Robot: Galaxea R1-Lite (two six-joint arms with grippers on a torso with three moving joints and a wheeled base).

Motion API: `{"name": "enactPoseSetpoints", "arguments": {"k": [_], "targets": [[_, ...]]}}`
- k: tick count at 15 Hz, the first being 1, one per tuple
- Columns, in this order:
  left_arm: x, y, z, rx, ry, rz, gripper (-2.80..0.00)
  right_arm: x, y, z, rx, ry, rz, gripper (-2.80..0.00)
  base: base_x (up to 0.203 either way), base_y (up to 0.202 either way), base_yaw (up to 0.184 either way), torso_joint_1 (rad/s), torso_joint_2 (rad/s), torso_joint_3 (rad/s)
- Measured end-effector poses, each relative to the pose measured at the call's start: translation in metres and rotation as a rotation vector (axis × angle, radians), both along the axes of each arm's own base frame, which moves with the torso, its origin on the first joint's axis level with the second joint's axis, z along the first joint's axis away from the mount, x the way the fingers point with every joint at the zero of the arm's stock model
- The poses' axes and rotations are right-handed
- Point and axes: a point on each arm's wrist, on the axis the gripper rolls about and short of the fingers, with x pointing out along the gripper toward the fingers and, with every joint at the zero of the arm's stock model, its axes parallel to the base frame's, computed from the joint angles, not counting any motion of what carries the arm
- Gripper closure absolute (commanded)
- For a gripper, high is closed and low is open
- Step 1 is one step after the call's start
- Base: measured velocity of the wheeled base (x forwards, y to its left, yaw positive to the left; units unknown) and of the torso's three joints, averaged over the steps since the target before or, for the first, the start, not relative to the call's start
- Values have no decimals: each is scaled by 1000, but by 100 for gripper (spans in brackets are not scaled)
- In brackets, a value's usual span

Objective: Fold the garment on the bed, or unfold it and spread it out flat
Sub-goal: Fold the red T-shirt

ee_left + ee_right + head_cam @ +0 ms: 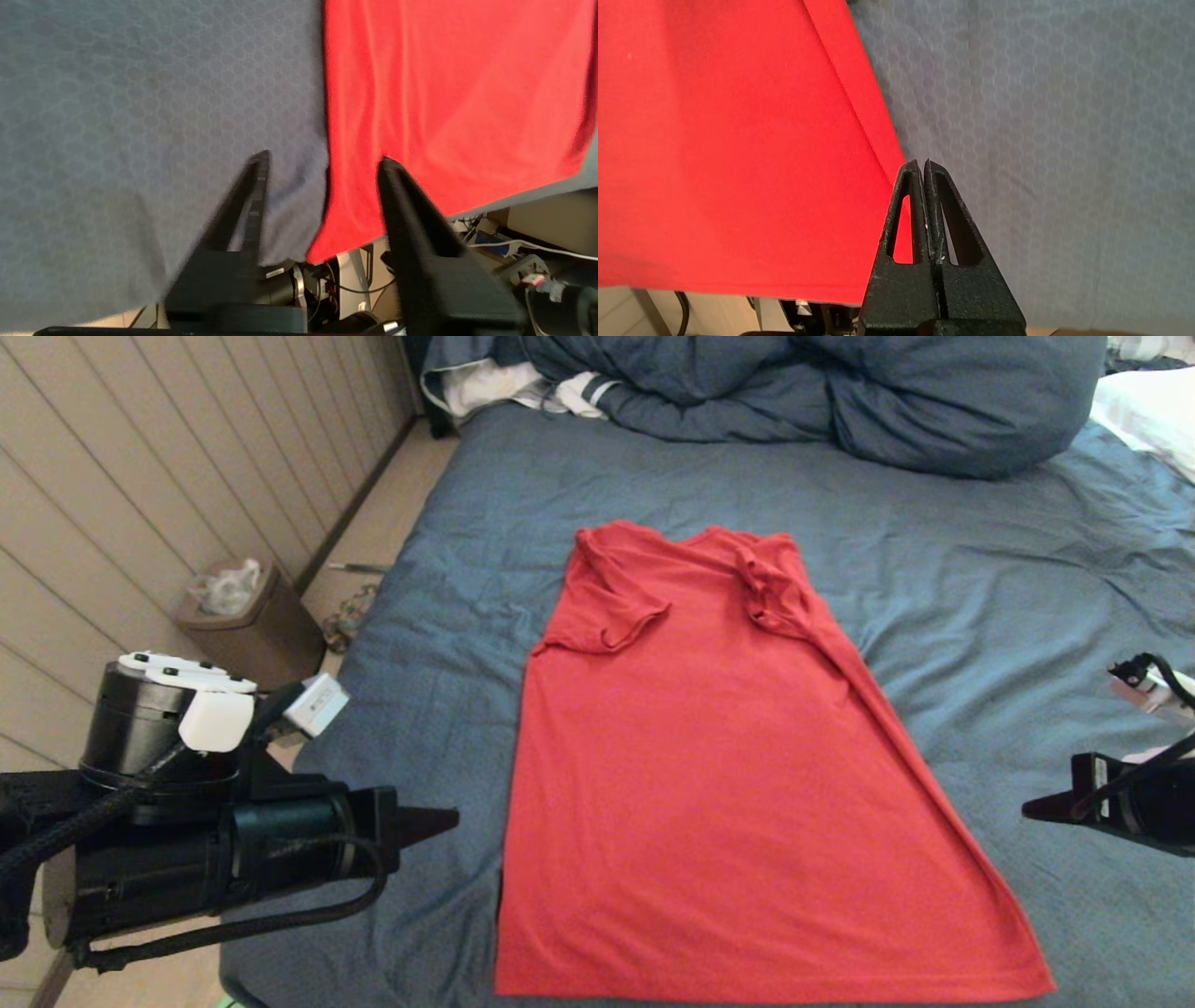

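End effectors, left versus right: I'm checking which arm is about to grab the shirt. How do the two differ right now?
The left end effector has its fingers spread, one over the blue bed sheet and one over the red garment; the right end effector is shut and empty. The left straddles the shirt's side edge near the hem corner, while the right sits just beside its own edge. Both hover low at the shirt's near corners, holding nothing.

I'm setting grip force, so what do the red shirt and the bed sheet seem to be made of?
The red shirt looks like thin, matte jersey knit, probably cotton: it lies limp, with soft wrinkles and stitched hems. The bed sheet looks like matte woven or quilted fabric; the wrist views show a faint honeycomb pattern. Exact fibres can't be told.
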Motion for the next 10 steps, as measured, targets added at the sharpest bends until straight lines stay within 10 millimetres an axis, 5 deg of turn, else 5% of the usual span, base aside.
{"name": "enactPoseSetpoints", "arguments": {"k": [6,10], "targets": [[17,-22,-15,2,4,-40,0,7,-1,-4,6,15,6,0,0,0,0,0,0,0],[8,-37,-34,11,83,-84,0,-2,0,-19,4,61,53,0,0,0,0,0,0,0]]}}
